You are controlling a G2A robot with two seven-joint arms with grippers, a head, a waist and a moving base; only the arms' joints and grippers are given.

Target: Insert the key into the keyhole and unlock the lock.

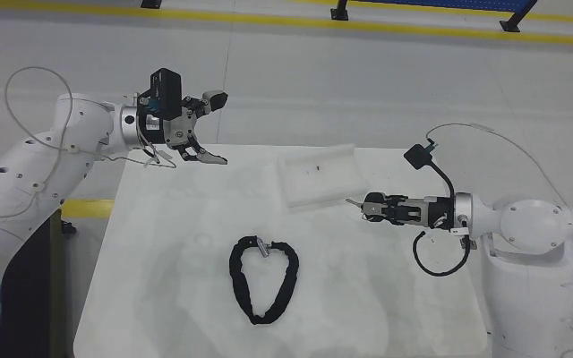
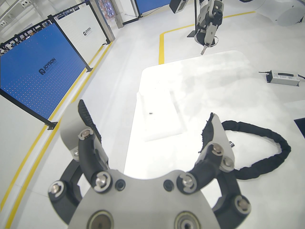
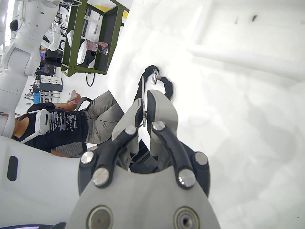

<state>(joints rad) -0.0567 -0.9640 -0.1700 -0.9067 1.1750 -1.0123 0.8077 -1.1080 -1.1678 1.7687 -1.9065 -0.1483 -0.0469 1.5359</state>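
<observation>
White tabletop on a pale floor crossed by a yellow line; blue panels stand beyond. The chain lock — a black-sleeved loop, its metal piece at the far side — lies flat near the table's middle, with bare surface all round it. A shallow white tray sits toward the far edge. The left gripper hangs over the far left corner, jaws spread wide. The right gripper pinches the key just beside the tray, well apart from the lock.
</observation>
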